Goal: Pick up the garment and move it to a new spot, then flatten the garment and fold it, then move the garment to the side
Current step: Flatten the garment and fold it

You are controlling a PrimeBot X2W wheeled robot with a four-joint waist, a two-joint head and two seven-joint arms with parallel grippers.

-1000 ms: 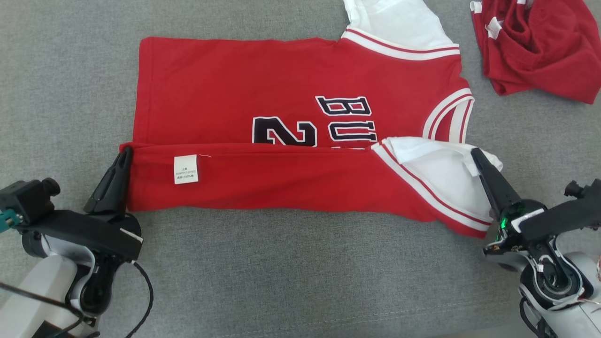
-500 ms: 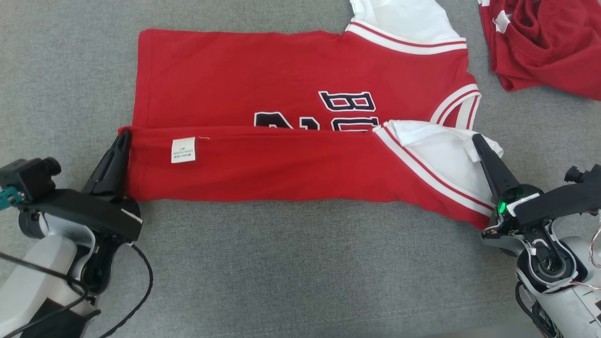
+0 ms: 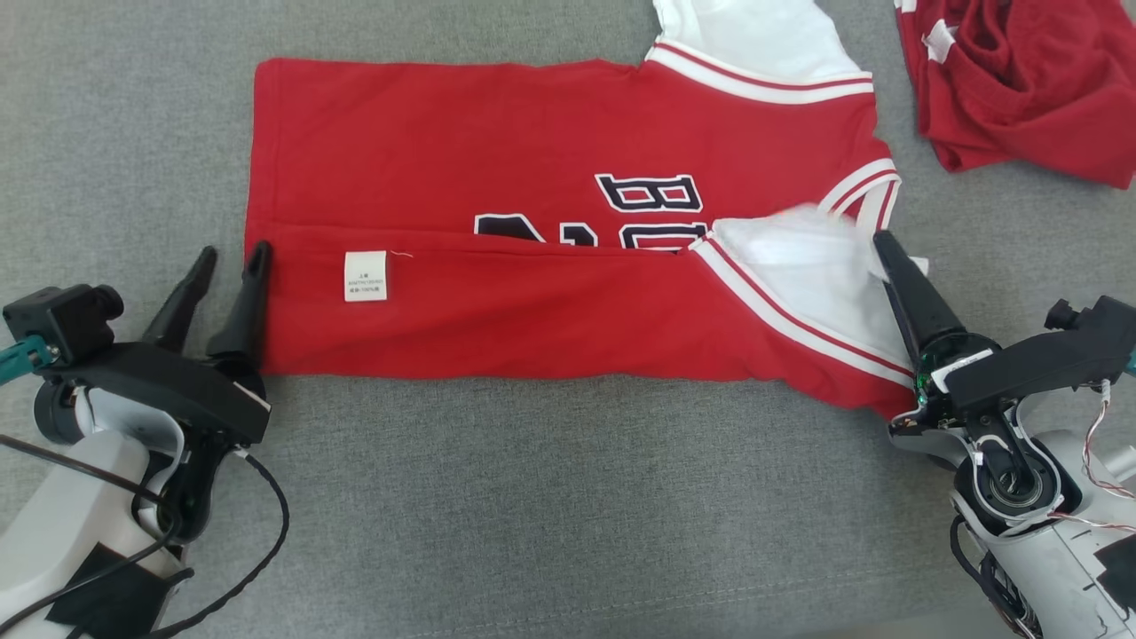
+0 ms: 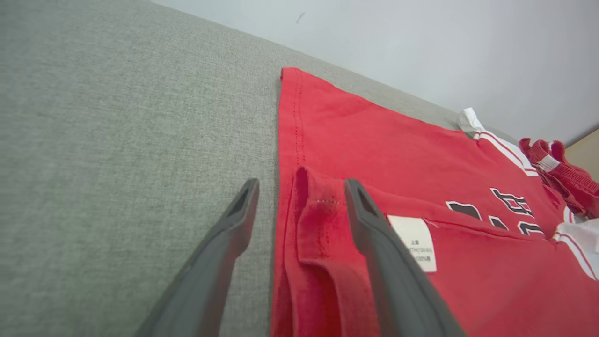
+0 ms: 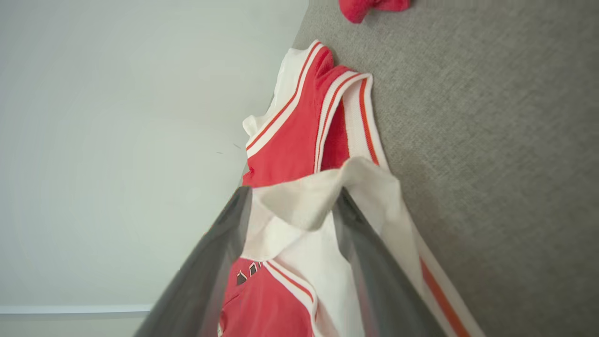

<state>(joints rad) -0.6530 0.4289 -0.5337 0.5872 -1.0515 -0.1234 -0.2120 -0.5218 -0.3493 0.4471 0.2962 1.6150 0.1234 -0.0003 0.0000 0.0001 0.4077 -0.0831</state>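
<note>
We're mid-fold. The red shirt (image 3: 497, 133) lies flat at the centre of the grey surface (image 3: 550, 506), its 6 o'clock edge turned over toward 12. Our left gripper (image 3: 232, 257) at 9 o'clock has jaws wide, with the hem loose between them. Our right gripper (image 5: 292, 194) at 3 o'clock stands spread around the white sleeve (image 3: 799, 266). Next, we reckon: back off cleanly, then take the 12 o'clock edge.

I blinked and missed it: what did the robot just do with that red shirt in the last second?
The left gripper opened its fingers and let go of the folded hem of the red shirt, after both arms carried the fold farther over the lettering. The right gripper has its fingers apart around the white sleeve. The other red garment stayed put.
</note>
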